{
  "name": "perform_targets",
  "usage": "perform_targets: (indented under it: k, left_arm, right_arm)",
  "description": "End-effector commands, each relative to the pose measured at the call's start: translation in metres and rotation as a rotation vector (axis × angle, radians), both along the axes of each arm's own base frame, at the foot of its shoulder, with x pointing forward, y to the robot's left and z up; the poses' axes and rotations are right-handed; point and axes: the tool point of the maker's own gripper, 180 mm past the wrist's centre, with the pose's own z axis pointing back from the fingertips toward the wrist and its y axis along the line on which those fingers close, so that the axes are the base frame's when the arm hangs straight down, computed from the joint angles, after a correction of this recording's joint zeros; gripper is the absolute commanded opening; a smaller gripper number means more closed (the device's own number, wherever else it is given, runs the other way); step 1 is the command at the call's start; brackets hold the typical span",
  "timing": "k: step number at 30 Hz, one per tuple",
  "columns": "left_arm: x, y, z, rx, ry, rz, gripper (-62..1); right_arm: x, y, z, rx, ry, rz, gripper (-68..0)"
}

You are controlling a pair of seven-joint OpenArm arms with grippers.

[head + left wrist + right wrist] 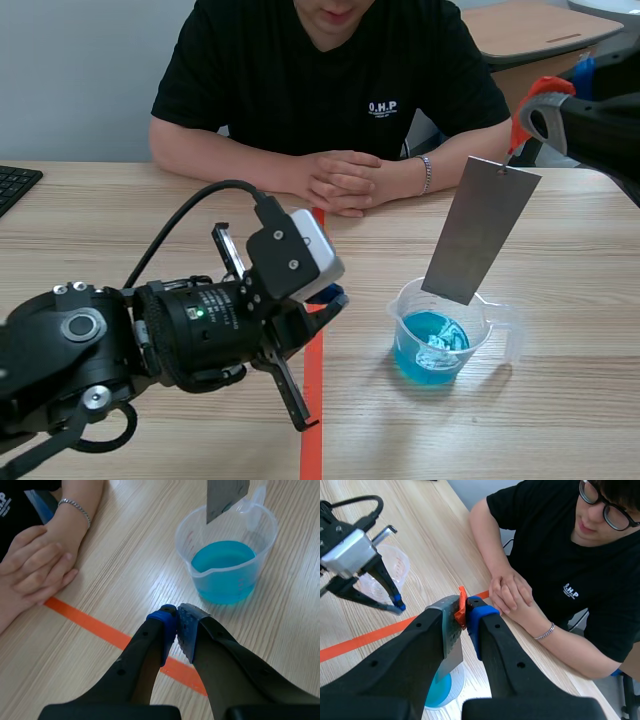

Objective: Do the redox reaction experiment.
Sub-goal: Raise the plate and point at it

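Currently done: we judge the experiment to be at the dipping step. The metal plate (480, 230) hangs tilted over the beaker (408, 330), its lower edge at rim level over the 12 o'clock side of the mouth.
Remaining: the plate's lower edge shows above the blue liquid (222, 562), not in it. We judge that lowering it in and waiting for the reaction are not yet done.
Right claw (465, 611): closed on the orange-red piece that holds the plate's upper end, raised at 2 o'clock in the scene.
Left claw (177, 625): fingers pressed together, holding nothing. It sits low at 9 o'clock of the beaker, near but not touching.
Beaker: clear plastic with a spout, upright on the surface at 4 o'clock from the scene's middle, partly filled.
Surface (560, 420): pale wood grain. An orange-red tape line (312, 420) runs from 6 toward 12 o'clock, and a keyboard (15, 185) lies at the 10 o'clock edge.
Person: seated at 12 o'clock, clasped hands (340, 180) resting on the surface.
Room: pale wall behind the person, with another desk (540, 30) at 1 o'clock.
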Motion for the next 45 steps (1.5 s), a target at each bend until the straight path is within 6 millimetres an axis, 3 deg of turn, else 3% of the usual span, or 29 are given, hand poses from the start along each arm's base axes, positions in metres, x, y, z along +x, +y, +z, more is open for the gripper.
perform_targets:
  k: [1, 7, 14, 29, 45]
  left_arm:
    - [0.003, -0.010, 0.008, -0.030, -0.012, -0.011, -56.6]
    - [0.009, -0.023, 0.007, -0.034, -0.014, -0.024, -56.6]
    - [0.017, -0.025, 0.011, -0.039, -0.029, -0.023, -56.6]
    - [0.010, -0.046, 0.019, -0.084, -0.014, -0.053, -56.6]
    - [0.009, -0.050, 0.021, -0.095, -0.014, -0.057, -56.6]
  right_arm:
    - [-0.002, 0.004, 0.009, 0.004, -0.026, 0.028, -66.0]
    - [-0.002, 0.004, 0.009, 0.004, -0.026, 0.028, -66.0]
    - [-0.002, 0.004, 0.009, 0.004, -0.026, 0.027, -66.0]
    - [-0.002, 0.004, 0.009, 0.004, -0.026, 0.027, -66.0]
    - [-0.002, 0.004, 0.009, 0.004, -0.026, 0.027, -66.0]
